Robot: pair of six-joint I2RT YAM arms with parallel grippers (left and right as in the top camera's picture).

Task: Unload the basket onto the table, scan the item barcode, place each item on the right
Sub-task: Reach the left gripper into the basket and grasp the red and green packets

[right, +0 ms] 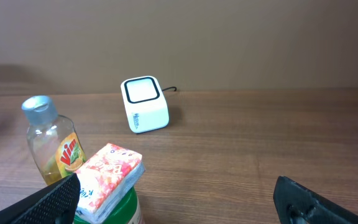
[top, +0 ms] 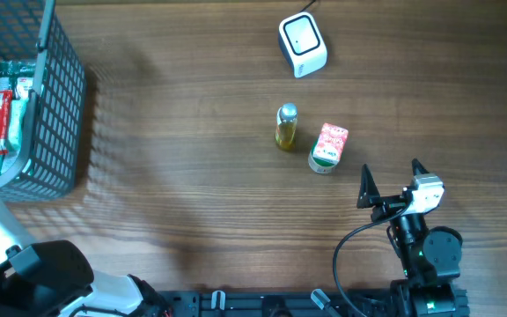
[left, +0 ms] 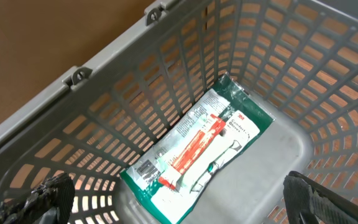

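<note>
scanning is not begun. left hand [left: 178, 198], wide open and empty, hangs over packet [left: 197, 149] in left basket [top: 60, 106]; right hand [top: 391, 172], likewise, faces bottle [top: 286, 126] and pack [top: 331, 143], scanner [top: 302, 44] far behind them.

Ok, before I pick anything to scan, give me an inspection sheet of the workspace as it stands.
Surface: brown wooden table, no spills seen.
Job's things: white cube barcode scanner at far side; small yellow bottle with silver cap, upright; red-and-white tissue pack atop green round container; green-edged flat packet in grey plastic basket.
Clutter: nothing seen.
Grippers: left gripper open over the packet; right gripper open, holding nothing.
Cables: black cable looping by right arm; thin lead behind scanner.
Surroundings: plain brown wall.
</note>
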